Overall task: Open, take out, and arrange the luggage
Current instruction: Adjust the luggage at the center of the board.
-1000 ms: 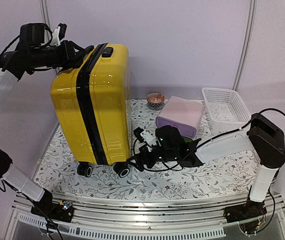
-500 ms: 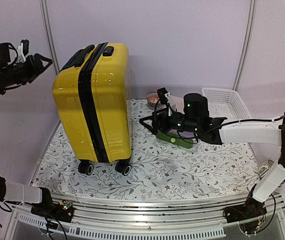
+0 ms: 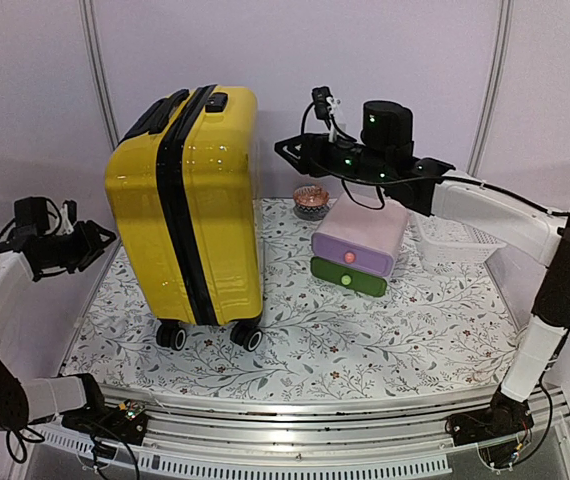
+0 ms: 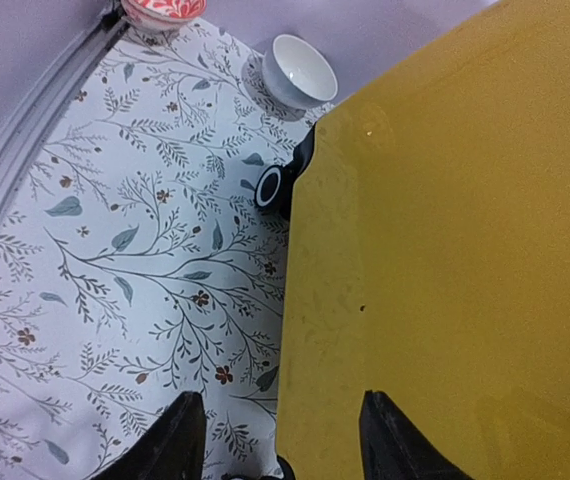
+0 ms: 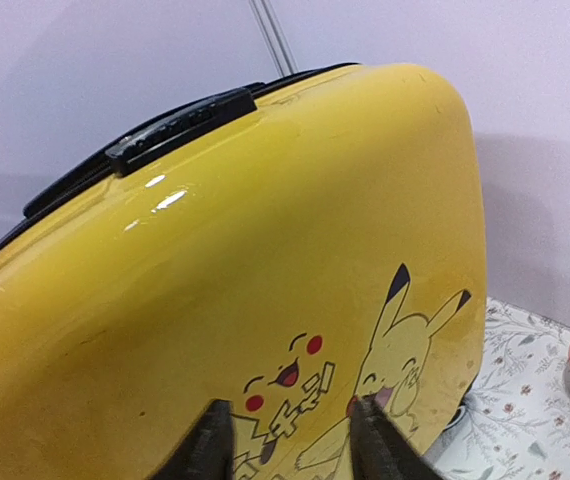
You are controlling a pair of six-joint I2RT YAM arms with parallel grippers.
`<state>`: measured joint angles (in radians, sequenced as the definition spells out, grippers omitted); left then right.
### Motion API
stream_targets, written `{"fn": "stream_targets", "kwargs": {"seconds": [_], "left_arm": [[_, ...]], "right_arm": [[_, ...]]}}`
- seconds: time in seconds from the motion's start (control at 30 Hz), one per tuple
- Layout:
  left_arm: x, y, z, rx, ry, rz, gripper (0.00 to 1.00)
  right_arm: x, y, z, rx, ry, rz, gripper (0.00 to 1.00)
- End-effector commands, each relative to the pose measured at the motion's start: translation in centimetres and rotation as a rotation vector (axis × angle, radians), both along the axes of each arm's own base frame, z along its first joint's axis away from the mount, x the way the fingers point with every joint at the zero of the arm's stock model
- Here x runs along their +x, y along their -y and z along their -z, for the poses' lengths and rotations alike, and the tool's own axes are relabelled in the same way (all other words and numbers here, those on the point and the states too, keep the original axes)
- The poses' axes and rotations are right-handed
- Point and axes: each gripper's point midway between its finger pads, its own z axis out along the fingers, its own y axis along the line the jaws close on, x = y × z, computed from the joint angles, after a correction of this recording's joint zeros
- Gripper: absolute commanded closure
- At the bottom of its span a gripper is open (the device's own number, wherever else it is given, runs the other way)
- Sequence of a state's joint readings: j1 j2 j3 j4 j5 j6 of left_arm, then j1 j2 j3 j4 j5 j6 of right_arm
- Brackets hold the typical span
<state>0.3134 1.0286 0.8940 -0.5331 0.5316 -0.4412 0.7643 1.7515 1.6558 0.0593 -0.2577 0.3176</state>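
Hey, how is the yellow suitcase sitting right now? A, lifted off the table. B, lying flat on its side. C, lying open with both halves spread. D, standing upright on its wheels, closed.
D: the luggage stands upright, its zipper seam closed, with its wheels resting on the table.

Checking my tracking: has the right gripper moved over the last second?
Yes. The right gripper rose from down beside the luggage wheels to near its top.
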Motion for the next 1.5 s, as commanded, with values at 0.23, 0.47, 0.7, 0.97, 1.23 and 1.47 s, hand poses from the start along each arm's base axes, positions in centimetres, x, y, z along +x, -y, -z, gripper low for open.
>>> {"fn": "stream_targets", "kwargs": {"seconds": [0.23, 0.47, 0.7, 0.97, 1.23, 1.47], "left_arm": [[3.6, 3.9, 7.8, -0.053, -0.001, 0.092, 0.49], [5.8, 6.3, 10.4, -0.086, -0.024, 0.146, 0.74], [8.1, 11.0, 12.6, -0.102, -0.080, 0.238, 0.72], [9.9, 17.7, 12.4, -0.100, -0.077, 0.377, 0.70], [10.1, 22.9, 11.7, -0.144, -0.056, 0.466, 0.70], [10.1, 26.2, 10.8, -0.164, -0.037, 0.522, 0.70]], "right_arm": [[4.9, -2.4, 2.9, -0.097, -0.095, 0.089, 0.97], [6.2, -3.5, 3.5, -0.105, -0.099, 0.101, 0.97], [5.8, -6.0, 2.8, -0.086, -0.069, 0.083, 0.96], [3.0, -8.7, 2.2, -0.124, 0.018, 0.032, 0.91], [0.8, -10.1, 2.8, -0.177, 0.050, -0.020, 0.90], [-2.7, -12.1, 2.0, -0.218, 0.148, -0.078, 0.88]]}}
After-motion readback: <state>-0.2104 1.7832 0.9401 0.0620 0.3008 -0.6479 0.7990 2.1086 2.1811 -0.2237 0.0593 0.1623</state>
